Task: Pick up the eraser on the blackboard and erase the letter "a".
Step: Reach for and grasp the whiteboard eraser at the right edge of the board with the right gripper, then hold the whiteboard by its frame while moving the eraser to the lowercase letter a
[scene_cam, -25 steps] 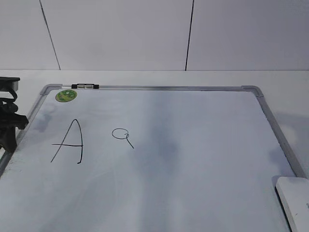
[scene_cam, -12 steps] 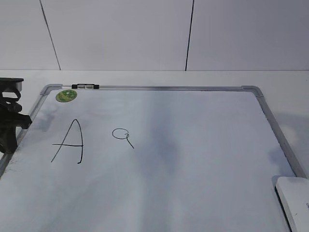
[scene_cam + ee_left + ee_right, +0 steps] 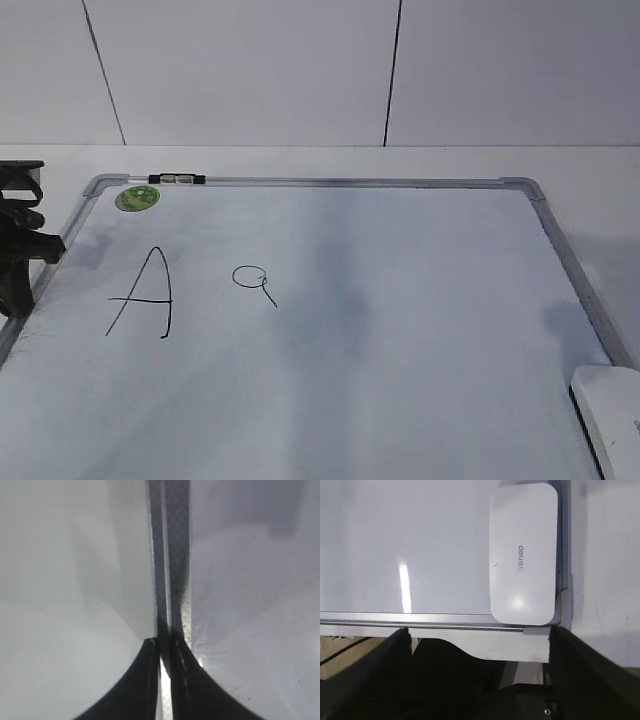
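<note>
The blackboard [image 3: 420,330] is a white board with a grey frame, lying flat on the table. The letter "a" [image 3: 252,278] is drawn left of its middle. The eraser [image 3: 610,415], a white glossy block, lies in the board's near right corner; the right wrist view shows it [image 3: 522,555] against the frame corner. My right gripper [image 3: 480,632] is wide open and empty, hovering just short of the board's near edge, with the eraser ahead and slightly to the right. My left gripper [image 3: 18,270] is shut with its tips [image 3: 159,642] over the board's left frame rail [image 3: 175,555].
A larger capital "A" [image 3: 143,295] stands left of the small letter. A round green sticker [image 3: 137,198] and a small black-and-clear clip [image 3: 177,179] sit at the board's far left corner. A white wall rises behind the table.
My left gripper has shifted only slightly at the board's left edge. The shadow on the board's right side has moved a little. The eraser and letters are as before.
</note>
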Available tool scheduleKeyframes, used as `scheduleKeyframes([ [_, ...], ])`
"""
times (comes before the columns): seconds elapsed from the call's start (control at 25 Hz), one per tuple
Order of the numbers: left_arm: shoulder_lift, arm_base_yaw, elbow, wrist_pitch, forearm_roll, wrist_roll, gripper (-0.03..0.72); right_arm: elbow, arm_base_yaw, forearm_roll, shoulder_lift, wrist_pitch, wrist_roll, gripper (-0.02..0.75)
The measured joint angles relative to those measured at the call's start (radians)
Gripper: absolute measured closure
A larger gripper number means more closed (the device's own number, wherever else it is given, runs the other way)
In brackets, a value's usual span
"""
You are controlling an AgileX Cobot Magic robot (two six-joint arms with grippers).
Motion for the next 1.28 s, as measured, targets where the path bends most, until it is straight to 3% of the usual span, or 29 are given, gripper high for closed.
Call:
scheduleKeyframes([
  [0.16,0.0,0.0,0.0,0.0,0.0,0.0,0.669,-0.002,0.0,-0.027,0.083,-0.003,0.006,0.061],
  [0.48,0.0,0.0,0.0,0.0,-0.001,0.0,0.67,0.05,0.0,-0.05,0.217,-0.031,0.033,0.059],
  [0.88,0.0,0.0,0.0,0.0,-0.002,0.0,0.67,0.122,0.0,-0.08,0.31,-0.323,-0.01,0.06],
  [1.28,0.0,0.0,0.0,0.0,-0.002,0.0,0.67,0.122,0.0,-0.065,0.439,-0.373,-0.054,0.062],
])
